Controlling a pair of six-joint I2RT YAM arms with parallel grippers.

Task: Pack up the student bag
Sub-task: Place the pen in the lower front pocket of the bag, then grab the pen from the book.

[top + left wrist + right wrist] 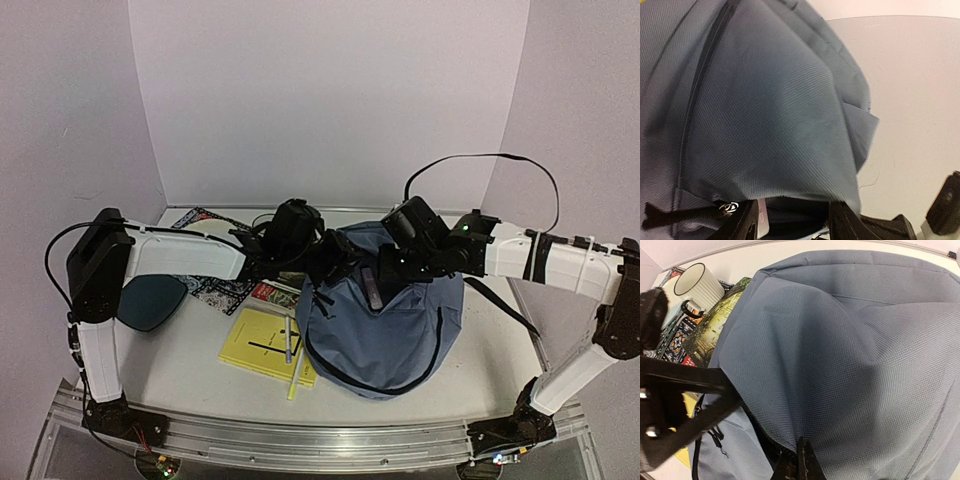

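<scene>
One bag (390,340) sits on the table (190,375), with the left gripper (330,260) and right gripper (388,270) at its top. Left wrist: fingers (740,222) stand apart (nothing between them). Right wrist: jaws pinched closed on the bag's zip edge.

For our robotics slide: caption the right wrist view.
Right end effector pinches fabric of the student bag; white mug beyond.

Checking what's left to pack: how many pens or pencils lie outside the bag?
2. A grey pen lies on the yellow notebook; a yellow pencil juts past its near edge, beside the student bag. Others may be hidden under or inside the bag.
</scene>
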